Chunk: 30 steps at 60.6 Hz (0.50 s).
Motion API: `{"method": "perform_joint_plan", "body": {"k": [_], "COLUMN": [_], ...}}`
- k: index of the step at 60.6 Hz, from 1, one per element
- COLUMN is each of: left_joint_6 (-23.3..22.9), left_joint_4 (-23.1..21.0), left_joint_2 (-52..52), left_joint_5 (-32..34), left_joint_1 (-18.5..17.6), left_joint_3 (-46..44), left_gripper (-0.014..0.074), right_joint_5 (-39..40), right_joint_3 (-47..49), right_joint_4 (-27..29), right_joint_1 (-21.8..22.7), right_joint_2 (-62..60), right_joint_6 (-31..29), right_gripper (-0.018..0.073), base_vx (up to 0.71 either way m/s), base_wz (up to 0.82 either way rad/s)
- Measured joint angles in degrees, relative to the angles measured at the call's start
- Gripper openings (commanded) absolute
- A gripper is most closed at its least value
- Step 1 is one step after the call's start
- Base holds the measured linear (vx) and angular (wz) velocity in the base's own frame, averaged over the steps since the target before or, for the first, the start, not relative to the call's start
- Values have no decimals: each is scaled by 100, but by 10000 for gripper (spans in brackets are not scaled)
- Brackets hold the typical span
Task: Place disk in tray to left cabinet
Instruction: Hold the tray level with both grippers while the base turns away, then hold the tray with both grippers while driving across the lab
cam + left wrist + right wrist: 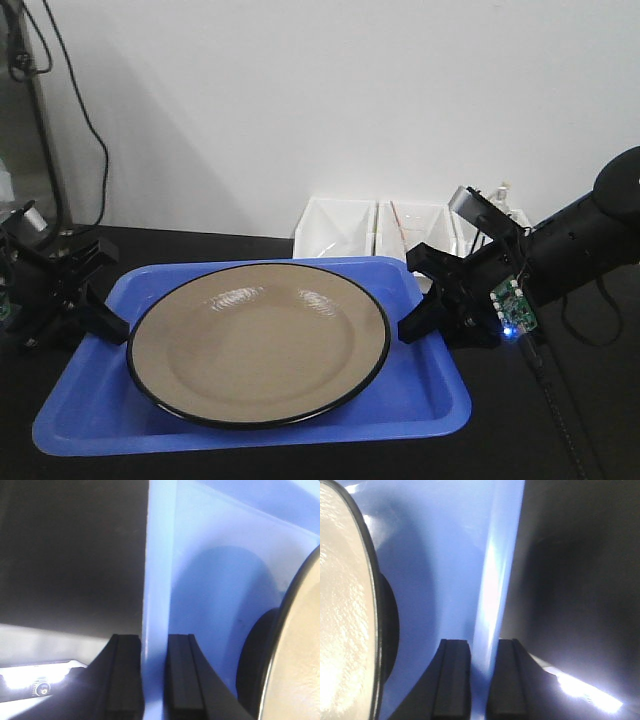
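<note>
Blue tray point(425, 400), disk point(255, 345) centred within: left fingers point(125, 677) and right fingers point(452, 677) pinch opposite rims, evidently for a level two-armed lift.

white open-front bins point(375, 228) sit on the black table point(200, 245) against a white wall point(350, 100), cable point(105, 165) hanging left.

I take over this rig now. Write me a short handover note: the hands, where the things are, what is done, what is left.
Left hand: shut on the left rim of the tray.
Right hand: shut on the right rim.
Disk: lies flat in the tray, over the black table. I cannot tell if the tray is lifted.
Done: disk in tray, both rims gripped.
Left: carry the tray to the left cabinet, which is not in view.
</note>
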<state>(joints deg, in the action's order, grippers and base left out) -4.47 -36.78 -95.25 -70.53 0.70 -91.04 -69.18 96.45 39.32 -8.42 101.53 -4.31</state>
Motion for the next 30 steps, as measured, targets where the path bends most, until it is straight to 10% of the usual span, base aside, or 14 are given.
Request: {"method": "perform_joint_plan", "body": {"k": [30], "left_joint_6": [0], "left_joint_4": [-6], "left_joint_2": [0], "left_joint_5": [0], "left_joint_1": [0], "left_joint_3": [0], "left_gripper": [-1], "right_joint_5": [0], "right_joint_3": [0], "right_joint_4": [0], "right_joint_1": [0], "right_joint_2": [-11], "right_joint_6": [0], "right_gripper": [-4], "base_vx": [-13], "base_wz": [50]}}
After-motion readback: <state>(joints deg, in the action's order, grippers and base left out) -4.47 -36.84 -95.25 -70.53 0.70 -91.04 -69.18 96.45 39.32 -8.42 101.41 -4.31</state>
